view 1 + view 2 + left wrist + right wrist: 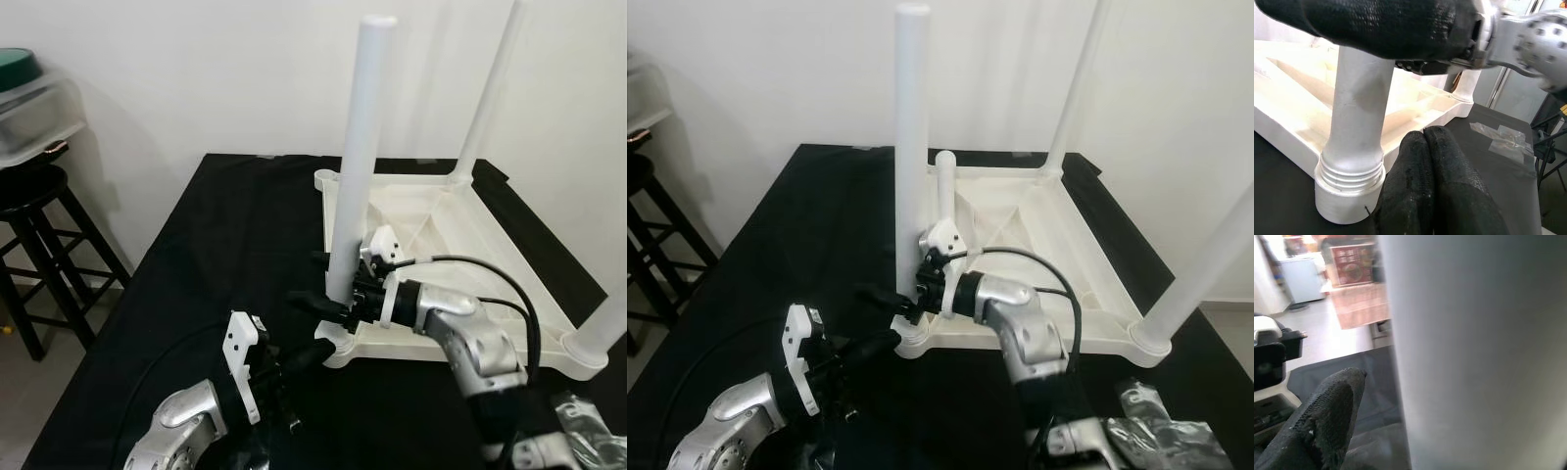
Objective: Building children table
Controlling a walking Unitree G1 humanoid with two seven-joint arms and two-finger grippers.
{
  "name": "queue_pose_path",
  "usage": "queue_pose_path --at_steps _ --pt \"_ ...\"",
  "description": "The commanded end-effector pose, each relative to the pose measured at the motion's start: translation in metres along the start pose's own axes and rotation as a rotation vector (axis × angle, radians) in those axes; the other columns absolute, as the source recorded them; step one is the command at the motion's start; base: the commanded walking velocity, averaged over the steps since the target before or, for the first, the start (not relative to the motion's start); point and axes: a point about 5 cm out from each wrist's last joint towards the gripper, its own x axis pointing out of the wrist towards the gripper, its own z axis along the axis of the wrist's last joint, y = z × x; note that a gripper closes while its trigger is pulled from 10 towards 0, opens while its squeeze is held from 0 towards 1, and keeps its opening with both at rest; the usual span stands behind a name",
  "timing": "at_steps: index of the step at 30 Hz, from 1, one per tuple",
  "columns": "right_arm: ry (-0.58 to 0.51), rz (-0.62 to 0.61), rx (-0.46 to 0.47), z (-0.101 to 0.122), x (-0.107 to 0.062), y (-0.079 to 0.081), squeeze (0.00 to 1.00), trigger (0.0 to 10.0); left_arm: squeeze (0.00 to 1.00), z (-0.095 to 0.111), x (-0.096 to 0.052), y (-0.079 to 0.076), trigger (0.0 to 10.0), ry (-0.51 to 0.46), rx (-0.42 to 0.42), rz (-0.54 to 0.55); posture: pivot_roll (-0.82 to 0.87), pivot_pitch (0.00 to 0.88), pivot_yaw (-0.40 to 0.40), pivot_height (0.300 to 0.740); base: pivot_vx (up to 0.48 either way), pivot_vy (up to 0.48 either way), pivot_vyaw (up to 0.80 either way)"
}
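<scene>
Your L gripper (1422, 147) sits nearest, fingers pressed together w/ nothing between, tips just beside the near-left corner socket (333, 351). Your R gripper (318, 302) clamps the white leg (355, 157) low down; leg stands upright in that socket. Upside-down white tabletop (460, 230) lies on the black table (225, 225), right of centre. Far left: black stool (34, 211).

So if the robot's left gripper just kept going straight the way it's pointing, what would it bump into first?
Hard to say, but probably not the white socket at the table's corner, where the leg screws in. The left gripper, fingers together, points past its base, to the right of it, with only a small gap, though depth is hard to judge.
</scene>
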Motion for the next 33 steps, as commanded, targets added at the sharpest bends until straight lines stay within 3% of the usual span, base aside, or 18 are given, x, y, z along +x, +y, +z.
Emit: queue_pose_path --at_steps 1,2,3,4,6,13,20,22,24,25,26,27,28,29,30,31,32,33 --pt "-0.009 0.017 0.006 0.002 -0.003 -0.006 0.00 10.0 0.00 -0.003 -0.001 0.001 10.0 0.017 0.002 0.005 -0.02 0.000 -0.033 0.740 0.000 0.000 0.00" --pt "0.017 0.026 0.020 0.002 -0.004 -0.018 0.00 2.5 0.00 -0.003 -0.001 0.001 10.0 0.018 0.003 0.005 -0.02 0.000 -0.033 0.740 0.000 0.000 0.00" --pt "0.017 0.026 0.020 0.002 -0.004 -0.018 0.00 2.5 0.00 -0.003 -0.001 0.001 10.0 0.018 0.003 0.005 -0.02 0.000 -0.033 0.740 0.000 0.000 0.00" --pt "0.023 0.025 0.034 0.001 -0.004 -0.021 0.00 0.5 0.00 -0.003 -0.001 0.001 10.0 0.019 0.003 0.005 -0.02 0.000 -0.033 0.740 0.000 0.000 0.00" --pt "0.026 0.036 0.041 0.001 -0.005 -0.022 0.00 0.0 0.00 -0.004 -0.002 0.001 10.0 0.019 0.002 0.005 -0.02 0.000 -0.034 0.740 0.000 0.000 0.00" --pt "0.016 0.057 0.048 -0.001 -0.008 -0.024 0.00 0.0 0.00 -0.003 -0.002 0.001 10.0 0.019 0.001 0.004 -0.02 0.000 -0.031 0.740 0.000 0.000 0.00" --pt "0.001 0.019 0.031 -0.011 -0.023 -0.025 0.00 0.0 0.00 -0.003 -0.003 0.000 10.0 0.019 -0.002 0.000 -0.03 0.000 -0.021 0.740 0.000 0.000 0.00" --pt "-0.012 -0.078 -0.003 -0.012 -0.034 -0.022 0.00 0.0 0.00 -0.003 -0.004 -0.001 10.0 0.020 -0.003 -0.003 -0.04 0.000 -0.019 0.740 0.000 0.000 0.00" --pt "-0.033 -0.231 0.028 -0.017 -0.035 -0.014 0.00 0.0 0.00 -0.003 -0.006 -0.001 10.0 0.021 -0.003 -0.004 -0.04 0.000 -0.023 0.740 0.000 0.000 0.00" --pt "-0.033 -0.231 0.028 -0.017 -0.035 -0.014 0.00 0.0 0.00 -0.003 -0.006 -0.001 10.0 0.021 -0.003 -0.004 -0.04 0.000 -0.023 0.740 0.000 0.000 0.00" --pt "-0.091 -0.555 0.061 -0.025 -0.026 -0.014 0.00 0.0 0.00 -0.002 -0.007 -0.001 10.0 0.021 -0.003 -0.004 -0.04 0.000 -0.024 0.740 0.000 0.000 0.00" --pt "-0.124 -0.795 0.100 -0.031 -0.023 -0.013 0.00 0.0 0.00 -0.002 -0.008 -0.001 10.0 0.021 -0.003 -0.003 -0.05 0.000 -0.021 0.740 0.000 0.000 0.00" --pt "-0.029 -1.000 0.176 -0.060 -0.019 0.009 0.00 0.0 0.00 -0.001 -0.008 0.000 10.0 0.021 -0.004 -0.003 -0.06 0.000 -0.015 0.740 0.000 0.000 0.00" --pt "-0.029 -1.000 0.176 -0.060 -0.019 0.009 0.00 0.0 0.00 -0.001 -0.008 0.000 10.0 0.021 -0.004 -0.003 -0.06 0.000 -0.015 0.740 0.000 0.000 0.00" --pt "0.035 -0.989 0.223 -0.082 -0.004 0.039 0.00 0.0 0.00 -0.001 -0.008 0.000 10.0 0.021 -0.004 -0.003 -0.06 0.000 -0.012 0.740 0.000 0.000 0.00" --pt "0.035 -0.989 0.223 -0.082 -0.004 0.039 0.00 0.0 0.00 -0.001 -0.008 0.000 10.0 0.021 -0.004 -0.003 -0.06 0.000 -0.012 0.740 0.000 0.000 0.00" --pt "0.014 -0.868 0.132 -0.070 0.008 0.048 0.00 0.0 0.00 -0.002 -0.009 0.001 10.0 0.025 -0.006 -0.005 -0.07 0.000 0.003 0.740 0.000 0.000 0.00" --pt "0.023 -0.800 0.111 -0.069 0.013 0.048 0.00 0.0 0.00 -0.002 -0.008 0.000 10.0 0.028 -0.007 -0.008 -0.06 0.000 -0.012 0.740 0.000 0.000 0.00"
